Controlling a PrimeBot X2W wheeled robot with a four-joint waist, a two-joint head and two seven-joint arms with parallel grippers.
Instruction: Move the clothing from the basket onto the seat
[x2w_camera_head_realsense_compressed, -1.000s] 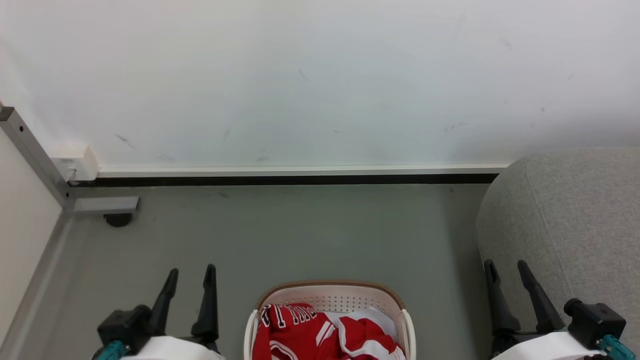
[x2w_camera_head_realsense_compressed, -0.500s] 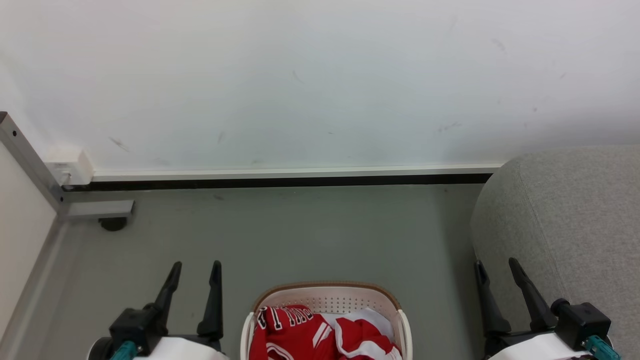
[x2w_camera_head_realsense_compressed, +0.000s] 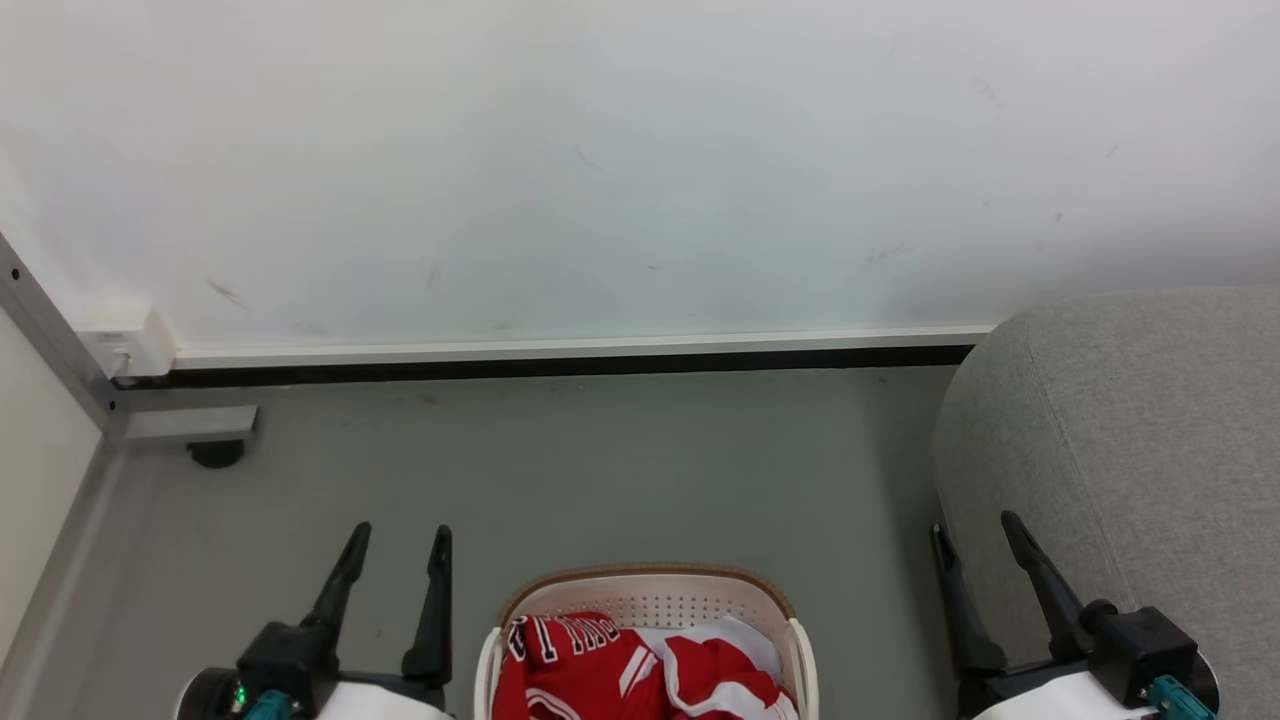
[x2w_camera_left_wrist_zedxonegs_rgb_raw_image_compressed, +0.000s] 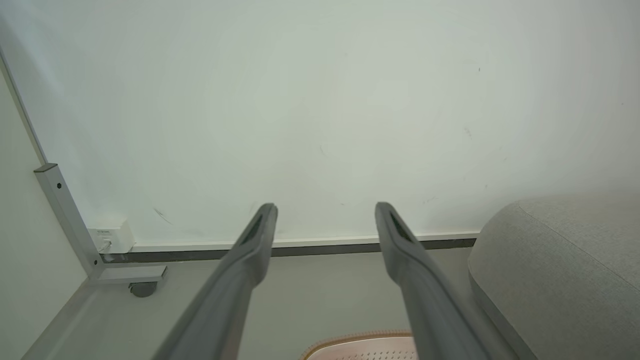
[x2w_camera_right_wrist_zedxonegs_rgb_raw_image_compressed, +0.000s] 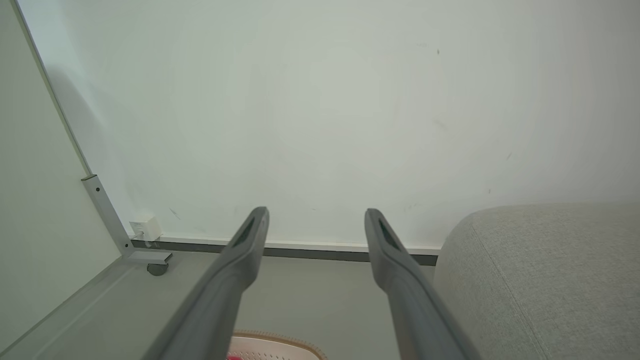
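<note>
Seat (x2w_camera_head_realsense_compressed: 1130, 450) at your right, grey. Basket (x2w_camera_head_realsense_compressed: 650, 577) on the floor between your hands, near the seat. Clothing (x2w_camera_head_realsense_compressed: 590, 670) heaped inside: thin, soft, likely light and slack. Pinch a raised fold near the top of the heap. It may trail on the basket wall, so lift high. Lettering black and white, crumpled, unreadable. Left hand (x2w_camera_head_realsense_compressed: 400, 530) and right hand (x2w_camera_head_realsense_compressed: 973, 520) both spread wide, holding nothing.
</note>
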